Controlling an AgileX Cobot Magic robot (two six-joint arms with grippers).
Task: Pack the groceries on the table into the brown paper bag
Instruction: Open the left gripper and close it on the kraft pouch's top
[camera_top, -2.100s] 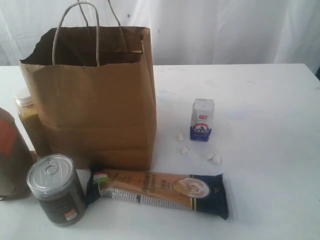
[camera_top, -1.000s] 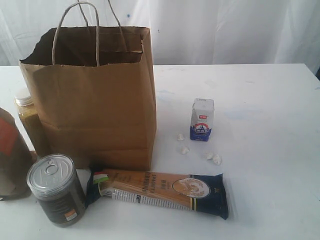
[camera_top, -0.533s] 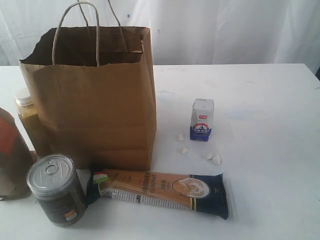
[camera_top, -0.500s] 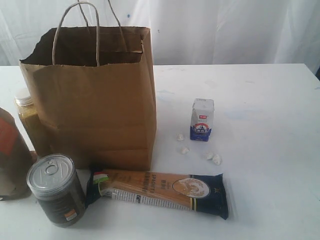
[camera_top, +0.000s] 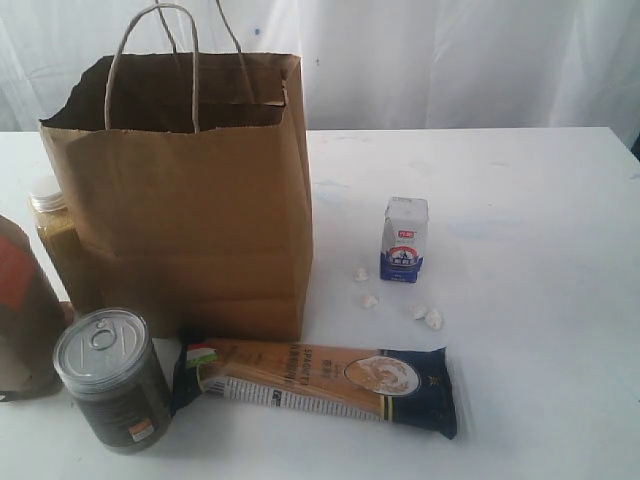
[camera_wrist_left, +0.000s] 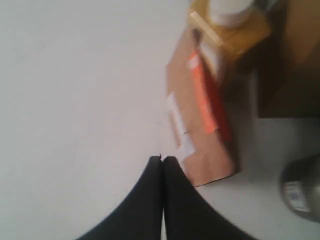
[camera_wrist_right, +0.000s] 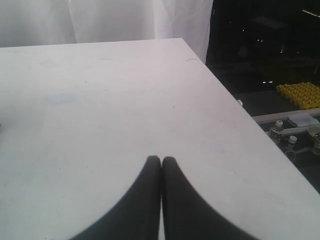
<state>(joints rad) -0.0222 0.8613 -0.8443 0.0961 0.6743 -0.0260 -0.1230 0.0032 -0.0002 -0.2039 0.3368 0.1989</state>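
The brown paper bag (camera_top: 200, 210) stands upright and open on the white table (camera_top: 520, 220). A dark tin can (camera_top: 112, 380) and a long spaghetti pack (camera_top: 320, 385) lie in front of it. Behind the bag's left side stands a yellow-powder jar (camera_top: 60, 240). To its right are a small white-blue carton (camera_top: 404, 240) and small white lumps (camera_top: 370, 300). Neither gripper shows in the exterior view. My left gripper (camera_wrist_left: 162, 159) is shut and empty, beside the brown-orange pack (camera_wrist_left: 200, 125). Over bare table, my right gripper (camera_wrist_right: 161, 160) is shut and empty.
A brown pack with an orange label (camera_top: 20, 310) sits at the far left edge, next to the can (camera_wrist_left: 302, 192) and the jar (camera_wrist_left: 230, 20). The table's edge (camera_wrist_right: 235, 105) runs near the right gripper, with a dark drop beyond. White curtain hangs behind.
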